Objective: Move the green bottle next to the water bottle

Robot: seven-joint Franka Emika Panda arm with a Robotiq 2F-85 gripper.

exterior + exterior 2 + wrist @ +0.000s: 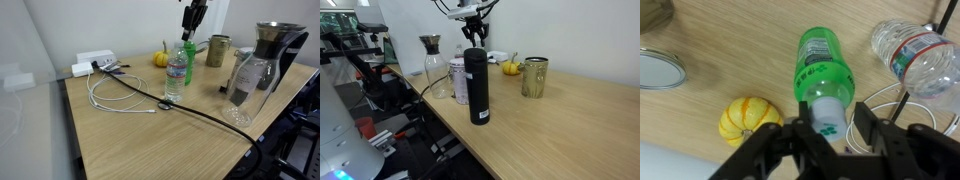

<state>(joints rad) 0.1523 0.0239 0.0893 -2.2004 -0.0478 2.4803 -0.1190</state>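
- Now holding the tool (192, 20) up in the air, right over the green bottle (188, 58), in an exterior view.
- Showing the tool spread apart in the wrist view, with one of its fingers (800, 135) on each side of the pale cap (827, 108), not squeezing it.
- Seeing the green bottle standing straight up on the wooden surface (130, 140).
- Finding it just beside the water bottle (176, 75), a bit behind it in that exterior view, with a small gap between them in the wrist view.
- Spotting a little yellow pumpkin (160, 60) near the green bottle, on the side away from the water bottle in the wrist view.
- Noticing an olive metal mug (217, 50) a bit farther back, and a glass carafe (262, 65) with a dark top well apart, near the surface edge.
- Looking at a tall black flask (477, 85) in an exterior view, standing in front of the green bottle and hiding most of it.
- Seeing a white cable (105, 100) curled on the surface and a black cable (200, 115) running across it, past the water bottle.
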